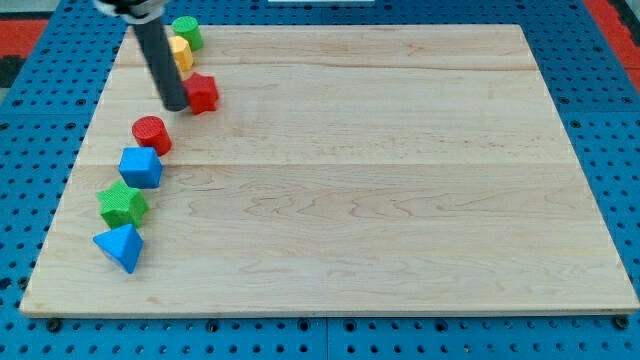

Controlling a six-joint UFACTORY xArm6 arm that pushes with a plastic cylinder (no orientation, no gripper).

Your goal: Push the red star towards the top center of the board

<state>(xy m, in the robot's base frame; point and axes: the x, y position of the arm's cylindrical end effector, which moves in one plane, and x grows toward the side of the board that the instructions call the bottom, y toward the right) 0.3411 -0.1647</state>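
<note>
Nearest the view's bottom, at about eight o'clock on the wooden board [380, 200], lies a blue triangular block [121, 246]. Just beyond it sits a green star [122, 203], then a blue cube-like block [141, 166], then a red cylinder [151, 133]; the four form a line climbing the board's left side toward ten o'clock.

Farther back, near eleven o'clock, is the red star [203, 93]. My tip [174, 105] stands touching or just beside its left flank, at the star's nine o'clock. The end effector is a bare rod with nothing to open or close, and it holds nothing; it can only shove.

Behind the rod, partly hidden by it, a yellow block [181, 51] shows, its shape unclear, and farthest of all a green cylinder [187, 31] sits at the board's top edge. The blue pegboard worktop [600, 120] surrounds the board.

As I judge it, the task is barely begun: the star remains in the top-left region, well apart from twelve o'clock. What is left is a long push toward the star's three o'clock, angled slightly up.
</note>
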